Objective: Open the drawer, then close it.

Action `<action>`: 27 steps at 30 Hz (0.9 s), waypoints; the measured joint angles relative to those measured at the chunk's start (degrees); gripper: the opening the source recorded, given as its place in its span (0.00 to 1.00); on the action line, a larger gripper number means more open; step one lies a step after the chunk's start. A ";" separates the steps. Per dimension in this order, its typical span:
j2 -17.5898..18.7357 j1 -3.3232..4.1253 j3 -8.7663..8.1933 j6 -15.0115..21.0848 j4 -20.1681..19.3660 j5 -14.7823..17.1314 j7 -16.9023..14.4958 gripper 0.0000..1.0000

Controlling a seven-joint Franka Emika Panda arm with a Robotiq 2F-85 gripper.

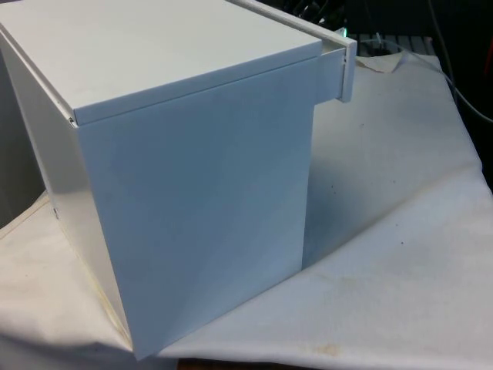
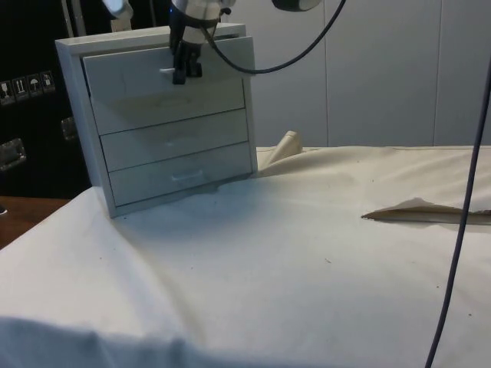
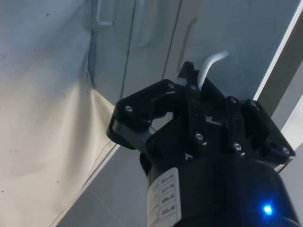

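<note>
the top drawer of the white chest of drawers sits pulled out a little, its front proud at 1 o'clock in the front view; nothing inside it can be seen. the gripper is clenched on the drawer's handle. the chest stands at 10 o'clock in the side view, with bare cloth stretching towards 4 o'clock.

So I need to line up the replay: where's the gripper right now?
In the side view the gripper is at the top drawer of the white chest, at its handle, above the two lower drawers.
</note>
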 measured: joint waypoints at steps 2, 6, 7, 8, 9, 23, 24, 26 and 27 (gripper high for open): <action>-0.11 0.00 0.40 -0.80 -0.11 -0.40 0.63 0.00; -0.46 0.00 0.52 -0.97 -0.34 -0.80 0.97 0.00; -0.74 0.06 0.74 -1.15 -0.57 -0.97 1.03 0.00; -0.92 0.06 0.97 -1.38 -0.69 -1.15 1.20 0.00; -1.03 0.06 1.26 -1.72 -0.80 -1.38 1.49 0.00; -3.04 0.06 2.86 -3.72 -2.46 -3.44 4.24 0.00; -3.04 0.06 2.86 -3.72 -2.46 -3.44 4.24 0.00; -3.15 0.06 2.92 -3.72 -2.64 -3.72 4.58 0.00; -3.27 0.06 2.98 -3.72 -2.75 -4.01 4.87 0.00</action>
